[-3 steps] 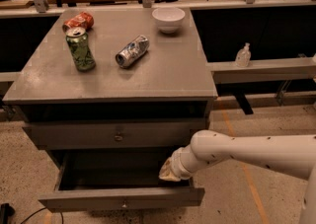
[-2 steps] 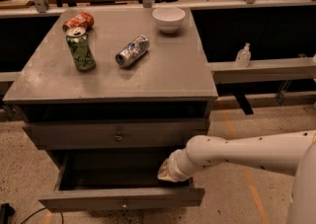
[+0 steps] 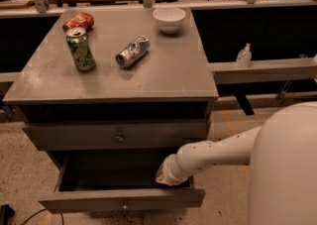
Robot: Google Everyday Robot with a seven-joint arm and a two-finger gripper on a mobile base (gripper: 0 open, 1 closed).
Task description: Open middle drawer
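The grey cabinet point(image 3: 163, 78) has a shut drawer point(image 3: 74, 137) with a small knob under its top. Below it the middle drawer point(image 3: 79, 201) stands pulled out towards me, its dark inside showing and a small knob at the centre of its flat front. My gripper point(image 3: 162, 178) is at the end of the white arm point(image 3: 218, 152). It reaches down into the open drawer's right part, just behind the front panel. Its tip shows beyond the wrist. The bottom drawer is out of view.
On the cabinet top lie an upright green can point(image 3: 81, 50), a tipped red can point(image 3: 78, 21), a tipped silver can point(image 3: 132, 51) and a white bowl point(image 3: 169, 19). A clear bottle point(image 3: 243, 56) stands on a ledge at the right. My white body point(image 3: 287, 169) fills the lower right.
The view has not shifted, but more of my body shows at the right. The gripper stays in the drawer's right part. The drawer looks equally open.
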